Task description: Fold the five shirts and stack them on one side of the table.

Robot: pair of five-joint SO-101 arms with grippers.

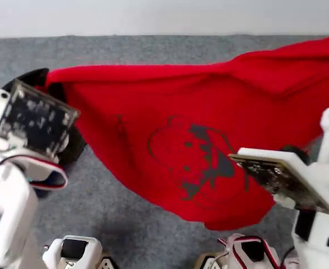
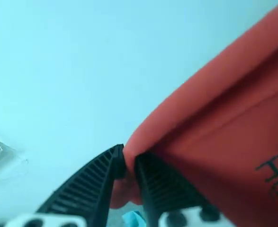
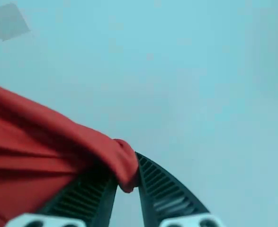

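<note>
Red dark-printed fabric shirt point(image 1: 153, 101), stretched aloft for folding, edges clamped at nine o'clock by left gripper point(image 2: 128, 158), three o'clock by right gripper point(image 3: 127, 172).

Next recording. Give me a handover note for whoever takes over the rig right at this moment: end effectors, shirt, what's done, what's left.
Grips: the left end effector is shut on one edge of the red shirt; the right end effector is shut on another edge.
Position: the shirt hangs spread between the two arms over the grey table, dark print towards the high camera.
Done: shirt picked up and opened out.
Left: no fold made yet; fold it and stack it at one side. How many shirts are already finished cannot be told.
</note>
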